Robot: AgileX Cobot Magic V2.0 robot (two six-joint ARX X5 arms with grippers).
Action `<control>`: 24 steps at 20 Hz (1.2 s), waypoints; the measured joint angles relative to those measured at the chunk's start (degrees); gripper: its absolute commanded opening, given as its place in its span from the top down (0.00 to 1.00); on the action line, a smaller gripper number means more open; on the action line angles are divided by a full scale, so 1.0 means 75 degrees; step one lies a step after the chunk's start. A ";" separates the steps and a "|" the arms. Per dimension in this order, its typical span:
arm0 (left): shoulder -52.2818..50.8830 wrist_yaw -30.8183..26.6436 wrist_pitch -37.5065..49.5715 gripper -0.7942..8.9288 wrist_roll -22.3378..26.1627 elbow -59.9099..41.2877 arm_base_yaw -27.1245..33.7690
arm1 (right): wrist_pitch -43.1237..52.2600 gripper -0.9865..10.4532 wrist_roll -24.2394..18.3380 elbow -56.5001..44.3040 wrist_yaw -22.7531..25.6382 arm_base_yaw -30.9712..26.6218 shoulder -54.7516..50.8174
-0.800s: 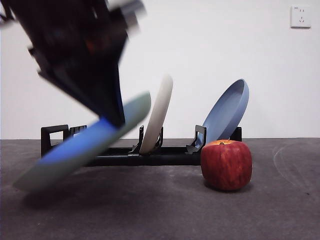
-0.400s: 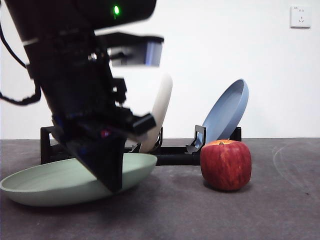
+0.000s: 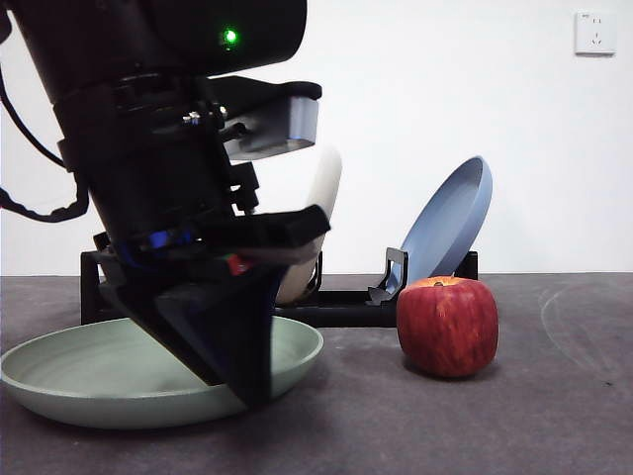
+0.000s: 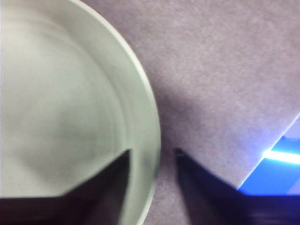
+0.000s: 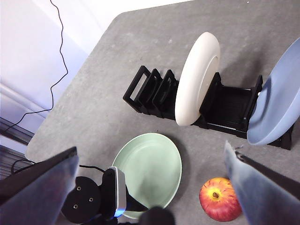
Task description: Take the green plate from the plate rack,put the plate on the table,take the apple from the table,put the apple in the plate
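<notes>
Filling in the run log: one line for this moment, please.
left gripper: open astride green plate rim | plate: flat on table | apple: untouched | right gripper: open, high

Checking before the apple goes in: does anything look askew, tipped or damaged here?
Nothing stands out. The green plate lies flat on the table, its rim between the left gripper jaws. The apple sits upright beside it. The white plate and blue plate lean in the plate rack as racked plates do.
</notes>
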 measured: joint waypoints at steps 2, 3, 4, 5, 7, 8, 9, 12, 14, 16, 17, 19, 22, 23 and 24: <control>-0.0009 0.0003 0.0029 0.63 -0.0061 -0.0003 0.0032 | 0.0000 0.45 0.0000 0.0000 0.0000 0.0000 0.0000; -0.0020 0.0003 0.0050 0.63 -0.0085 -0.0003 0.0067 | 0.0000 0.45 0.0000 0.0000 0.0000 -0.0003 0.0000; -0.0047 0.0003 0.0061 0.63 -0.0096 -0.0003 0.0099 | 0.0000 0.45 0.0000 0.0000 0.0003 0.0000 0.0000; -0.0093 0.0000 0.0076 0.63 -0.0102 0.0000 0.0128 | -0.0003 0.45 0.0000 0.0000 0.0000 0.0000 0.0003; -0.0230 0.0000 0.0090 0.63 -0.0125 0.0000 0.0184 | -0.0029 0.45 -0.0003 0.0000 0.0003 0.0000 0.0003; -0.0329 -0.0003 0.0085 0.63 -0.0137 0.0003 0.0204 | -0.0064 0.45 -0.0003 0.0000 0.0003 0.0000 0.0000; -0.0425 0.0000 0.0052 0.63 -0.0152 0.0020 0.0227 | -0.0117 0.45 -0.0012 0.0000 0.0003 0.0000 0.0003; -0.0842 0.0000 -0.0230 0.63 -0.0152 0.0323 0.0251 | -0.0446 0.45 -0.0216 0.0003 0.0023 0.0000 0.0003; -0.1201 0.0003 -0.0364 0.63 -0.0149 0.0656 0.0251 | -0.0796 0.45 -0.0405 0.0003 0.0122 0.0000 0.0000; -0.1623 0.0003 -0.0650 0.63 -0.0108 0.1099 0.0251 | -0.1265 0.45 -0.0624 0.0003 0.0303 0.0000 0.0003; -0.1859 0.0003 -0.0866 0.63 -0.0058 0.1370 0.0251 | -0.1562 0.45 -0.0769 0.0003 0.0431 0.0000 0.0003; -0.2261 0.0003 -0.1390 0.63 0.0067 0.1947 0.0251 | -0.2165 0.46 -0.1043 0.0003 0.0682 0.0000 0.0000; -0.2751 0.0003 -0.2361 0.63 0.0294 0.2908 0.0289 | -0.3107 0.56 -0.1501 0.0003 0.0886 0.0000 0.0003; -0.2987 0.0006 -0.2859 0.63 0.0458 0.3386 0.0332 | -0.3555 0.56 -0.1757 0.0003 0.0889 0.0003 0.0000; -0.3182 0.0009 -0.3252 0.63 0.0583 0.3724 0.0364 | -0.3710 0.56 -0.1915 -0.0015 0.0895 0.0050 -0.0009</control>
